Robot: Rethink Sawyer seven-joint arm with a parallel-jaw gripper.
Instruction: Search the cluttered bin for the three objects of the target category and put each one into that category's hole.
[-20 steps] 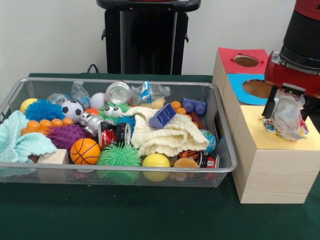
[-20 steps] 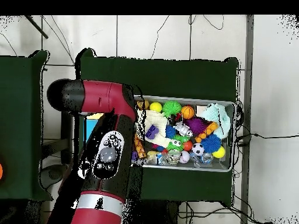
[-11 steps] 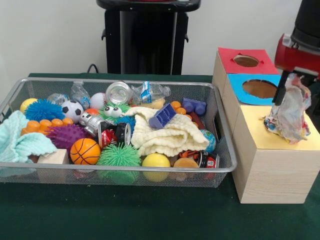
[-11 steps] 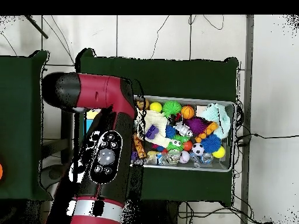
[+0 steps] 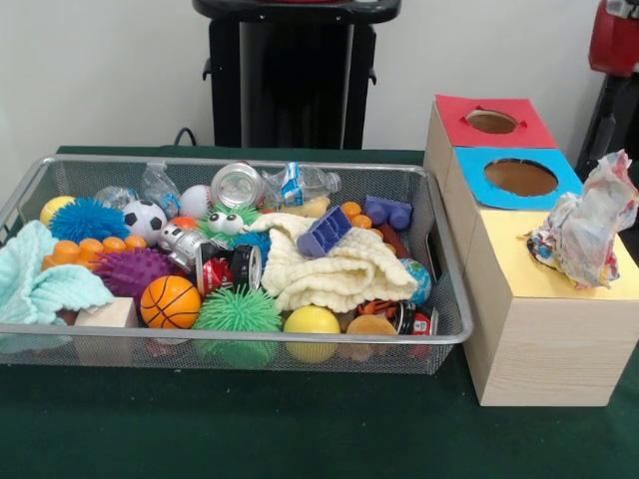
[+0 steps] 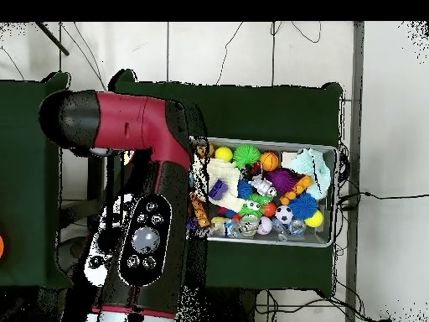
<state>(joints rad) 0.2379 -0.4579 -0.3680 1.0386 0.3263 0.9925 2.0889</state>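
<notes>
Since the earlier frames the arm (image 5: 614, 40) has lifted up and away: a second ago its gripper was down at the crumpled wrapper (image 5: 587, 232), and now only a red and black part of it shows at the top right corner of the front view, so I cannot tell whether the gripper is wide or closed. The wrapper is left sitting on the yellow top (image 5: 519, 269) of the nearest wooden box, standing up in a loose bunch and apart from the arm. Behind that box are a blue top with a round hole (image 5: 519, 177) and a red top with a smaller hole (image 5: 491, 121). The wire bin (image 5: 250, 334) stands just beside the boxes on a dark green cloth (image 5: 250, 429) and is crowded with toys: a small basketball (image 5: 170, 301), a green spiky ball (image 5: 238, 312), a yellow ball (image 5: 312, 320), a cream cloth (image 5: 334, 267), a soccer ball (image 5: 146, 219) and a pale green cloth (image 5: 40, 279). A plain white wall (image 5: 100, 70) is behind the table. From overhead the arm (image 6: 138, 210) covers the boxes, and pale floor tiles (image 6: 385, 109) with cables surround the table.
</notes>
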